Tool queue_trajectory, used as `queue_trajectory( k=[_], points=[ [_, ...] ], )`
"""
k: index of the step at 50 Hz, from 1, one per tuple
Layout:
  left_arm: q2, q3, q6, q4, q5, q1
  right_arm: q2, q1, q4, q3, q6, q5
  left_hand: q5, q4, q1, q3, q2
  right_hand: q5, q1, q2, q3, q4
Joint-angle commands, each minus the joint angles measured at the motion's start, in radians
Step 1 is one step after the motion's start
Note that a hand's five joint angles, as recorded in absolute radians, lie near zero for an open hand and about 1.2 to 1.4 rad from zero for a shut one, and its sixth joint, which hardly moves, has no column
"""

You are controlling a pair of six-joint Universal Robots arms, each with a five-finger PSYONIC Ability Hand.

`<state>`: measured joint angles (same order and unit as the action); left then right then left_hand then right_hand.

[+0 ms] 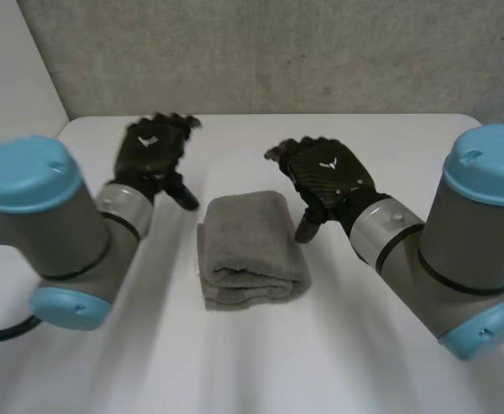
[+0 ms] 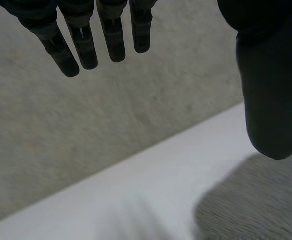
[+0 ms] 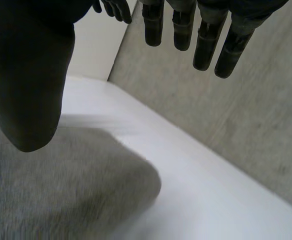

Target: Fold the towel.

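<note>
A grey towel (image 1: 250, 249) lies folded into a thick bundle in the middle of the white table (image 1: 252, 362). My left hand (image 1: 153, 153) hovers to its far left, fingers straight and empty. My right hand (image 1: 328, 177) hovers just to the towel's far right, fingers spread, thumb pointing down near the towel's edge without touching it. In the left wrist view the towel (image 2: 256, 205) lies under my thumb (image 2: 271, 95), with the fingers (image 2: 86, 45) straight. The right wrist view has the towel (image 3: 61, 185) below the thumb (image 3: 28, 85) and straight fingers (image 3: 206, 40).
A grey wall (image 1: 269, 52) runs behind the table's far edge. Both grey arms (image 1: 45, 224) with light-blue caps (image 1: 494, 159) flank the towel at the near side.
</note>
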<state>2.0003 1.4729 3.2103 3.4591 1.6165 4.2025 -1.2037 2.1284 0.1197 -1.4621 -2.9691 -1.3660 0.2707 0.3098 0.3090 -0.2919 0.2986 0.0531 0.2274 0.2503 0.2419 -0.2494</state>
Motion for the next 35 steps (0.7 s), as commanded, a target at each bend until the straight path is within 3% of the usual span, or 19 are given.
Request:
queue_trajectory(
  k=[1,9,16,26,31,35],
  points=[
    [0.153,-0.006,0.003,-0.009,0.000,-0.039,0.215,-0.008,-0.043,0.092,0.013,0.025,-0.196,-0.061,-0.060,0.043,-0.050,-0.053,-0.053,-0.076,-0.067,0.075],
    [0.222,0.020,0.010,-0.043,0.002,-0.052,0.374,0.001,-0.143,0.203,0.019,0.024,-0.199,-0.064,-0.063,0.046,-0.053,-0.053,-0.053,-0.076,-0.067,0.075],
    [0.175,0.047,0.011,-0.087,0.002,-0.052,0.358,-0.008,-0.175,0.227,0.019,0.022,-0.199,-0.064,-0.063,0.046,-0.053,-0.053,-0.053,-0.076,-0.067,0.075],
    [-0.064,0.017,-0.003,-0.120,0.003,-0.041,0.072,-0.058,-0.170,0.204,-0.021,-0.012,-0.202,-0.067,-0.066,0.049,-0.056,-0.053,-0.053,-0.076,-0.067,0.075],
    [-0.244,-0.040,-0.004,-0.199,0.019,-0.026,-0.115,-0.131,-0.172,0.212,-0.087,-0.177,-0.199,-0.064,-0.063,0.046,-0.053,-0.053,-0.053,-0.076,-0.067,0.075],
    [-0.282,-0.118,-0.004,-0.305,0.082,-0.013,-0.175,-0.156,-0.180,0.213,-0.084,-0.220,-0.199,-0.064,-0.063,0.046,-0.053,-0.053,-0.053,-0.076,-0.067,0.075]
  ],
)
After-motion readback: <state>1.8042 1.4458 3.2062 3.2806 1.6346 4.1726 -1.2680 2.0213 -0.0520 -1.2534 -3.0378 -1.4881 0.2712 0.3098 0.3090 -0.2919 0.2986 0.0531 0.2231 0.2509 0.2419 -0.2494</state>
